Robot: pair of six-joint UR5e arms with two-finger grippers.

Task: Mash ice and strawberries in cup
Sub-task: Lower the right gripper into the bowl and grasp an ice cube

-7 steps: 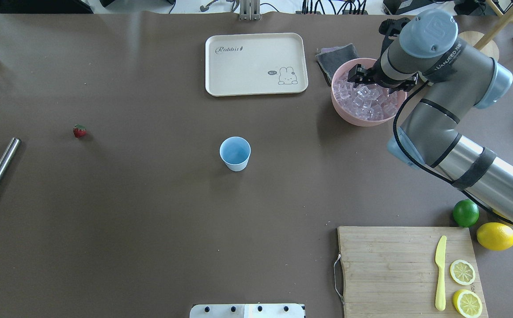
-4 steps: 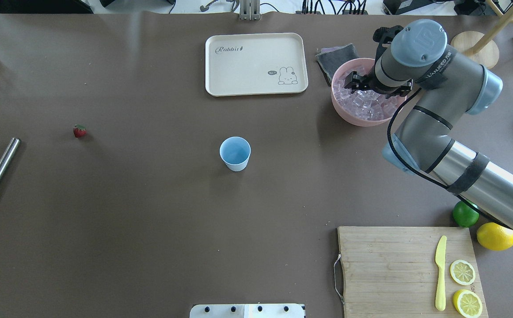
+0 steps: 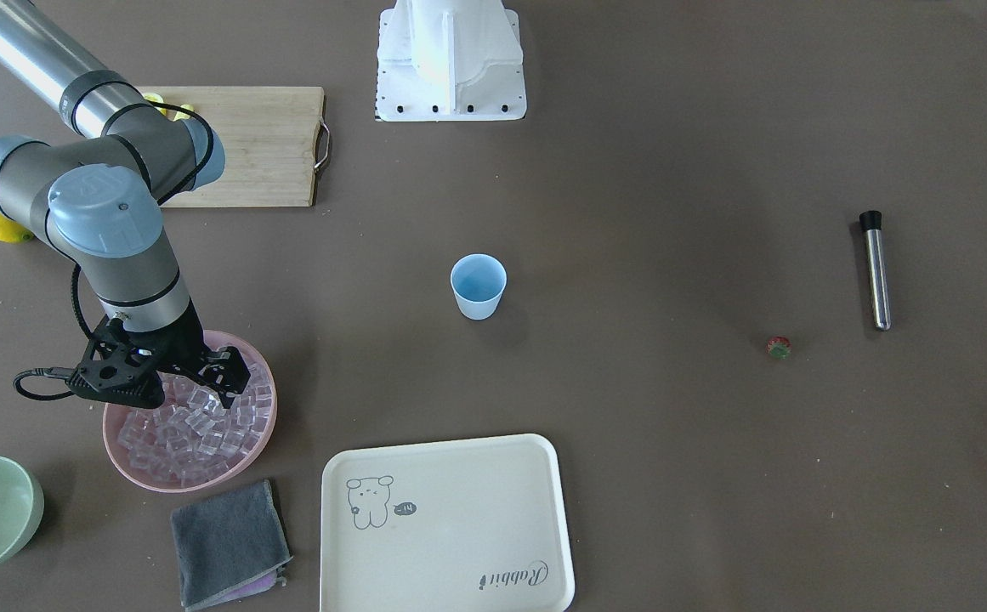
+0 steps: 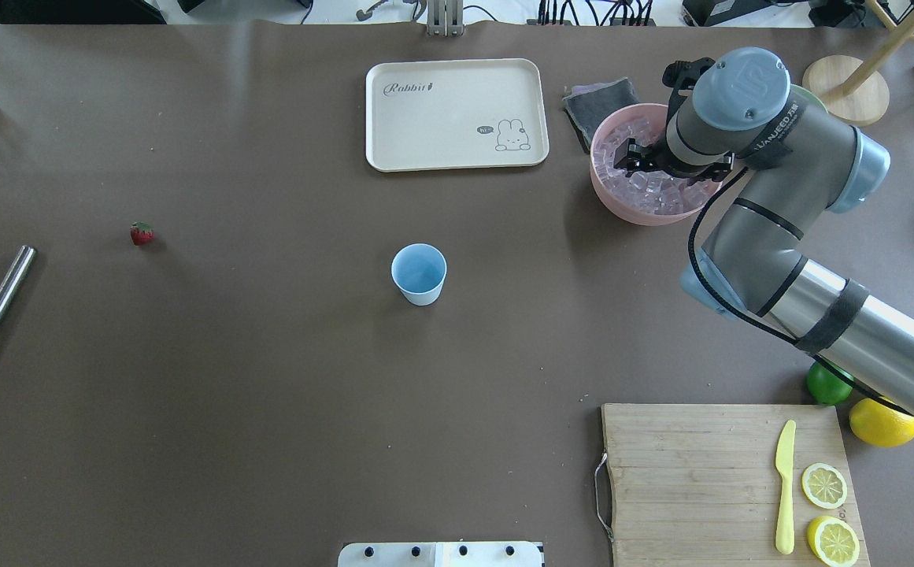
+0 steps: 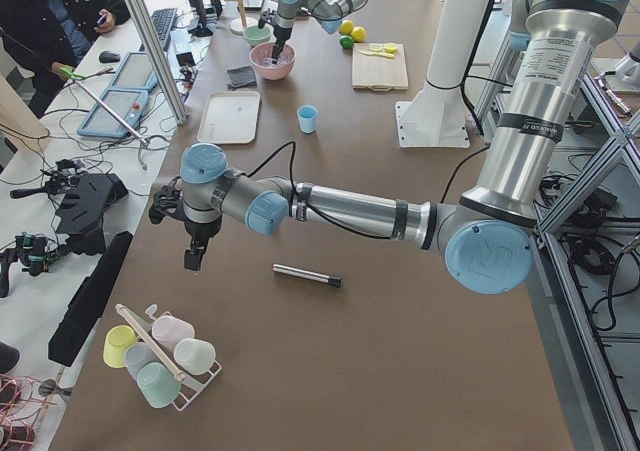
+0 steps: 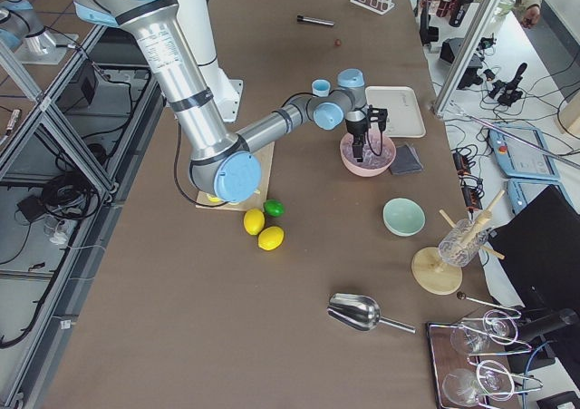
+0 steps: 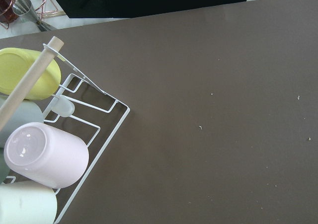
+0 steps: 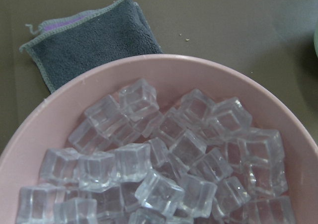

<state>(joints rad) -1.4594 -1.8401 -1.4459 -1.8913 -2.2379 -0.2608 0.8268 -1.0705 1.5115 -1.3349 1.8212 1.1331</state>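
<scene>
The right claw (image 3: 221, 384) hangs low in the pink bowl (image 3: 149, 478), the ice (image 3: 187, 433) directly beneath it; it is spread wide open. The blue cup (image 3: 478, 286) stands well apart, and the strawberry (image 3: 779, 347) lies farther beyond.

We see a cream tray (image 4: 457, 114), a grey cloth (image 4: 594, 109) beside a pink bowl (image 4: 620, 211), and a wooden board (image 4: 693, 480) bearing a yellow knife (image 4: 785, 488).

"Rabbit" in script on the cream tray (image 4: 457, 118)
</scene>
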